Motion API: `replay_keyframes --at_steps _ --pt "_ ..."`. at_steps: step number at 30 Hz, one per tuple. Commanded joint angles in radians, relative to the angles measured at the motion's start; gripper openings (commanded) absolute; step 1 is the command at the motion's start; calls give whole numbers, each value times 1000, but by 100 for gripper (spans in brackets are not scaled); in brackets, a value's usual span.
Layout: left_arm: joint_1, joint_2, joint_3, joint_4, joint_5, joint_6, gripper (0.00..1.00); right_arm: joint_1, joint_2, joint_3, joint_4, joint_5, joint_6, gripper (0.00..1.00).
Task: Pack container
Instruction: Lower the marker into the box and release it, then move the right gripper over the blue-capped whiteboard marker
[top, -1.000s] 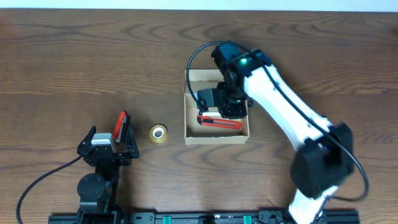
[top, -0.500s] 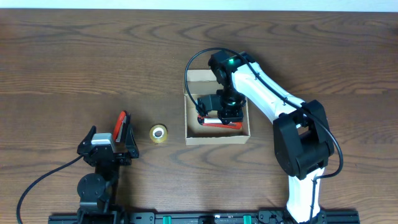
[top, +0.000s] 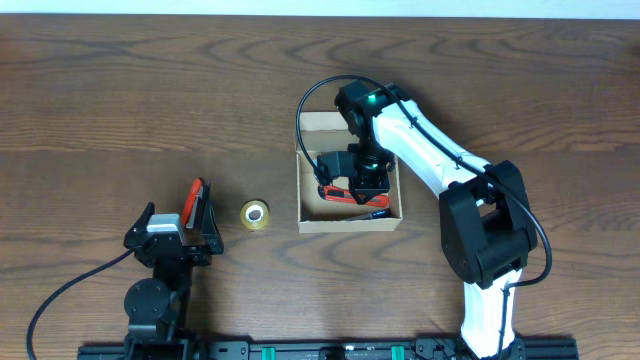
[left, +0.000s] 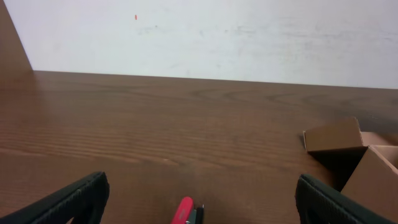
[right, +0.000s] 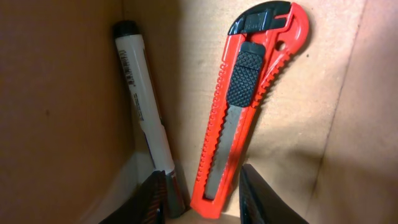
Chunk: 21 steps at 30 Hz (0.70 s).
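Observation:
The container (top: 310, 215), a small tan cardboard box, stands open at mid-table; its flap also shows at the right of the left wrist view (left: 348, 146). My right gripper (top: 362, 186) reaches down inside it. In the right wrist view a red box cutter (right: 249, 106) and a white marker (right: 146, 118) lie on the box floor. The right gripper (right: 205, 202) is open, its fingertips (right: 260, 200) either side of the cutter's near end with gaps showing. My left gripper (top: 180, 218) rests at the front left, wide open (left: 202, 208) and empty.
A small yellow tape roll (top: 254, 214) lies between the left gripper and the box. A red-and-black tool (top: 196, 202) sits just ahead of the left gripper, its tip showing low in the left wrist view (left: 185, 211). A black cable (top: 310, 95) loops over the box.
The right gripper lowered into the box and its jaws parted over the red cutter, which still lies on the box floor. The left arm stayed still.

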Motion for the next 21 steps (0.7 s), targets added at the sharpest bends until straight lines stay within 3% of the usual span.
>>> replay_keyframes --at_steps 1,3,6,8,9,10,13,15,18,21 --pt "-3 -6 -31 -23 19 -4 95 -14 -76 78 1 -15 106 31" --pt "-3 -6 -31 -23 19 -4 95 -34 -113 134 1 -15 174 33" --pt "-3 -6 -31 -23 19 -4 95 -88 -161 212 -1 -15 336 54" --pt "-3 -6 -31 -23 19 -4 95 -145 -192 265 -11 -15 508 54" --pt "-3 -6 -31 -23 19 -4 95 -179 -207 291 -30 -15 568 45" --pt "-3 -6 -31 -23 19 -4 95 -210 -221 311 -48 -16 600 47" --pt "-3 -6 -31 -23 19 -4 95 -309 -264 341 -67 18 637 66" --pt "-3 -6 -31 -23 19 -4 95 -388 -282 342 -52 127 735 68" --pt "-3 -6 -31 -23 19 -4 95 -506 -284 342 -72 256 873 86" --pt "-3 -6 -31 -23 19 -4 95 -627 -282 335 -97 271 989 91"
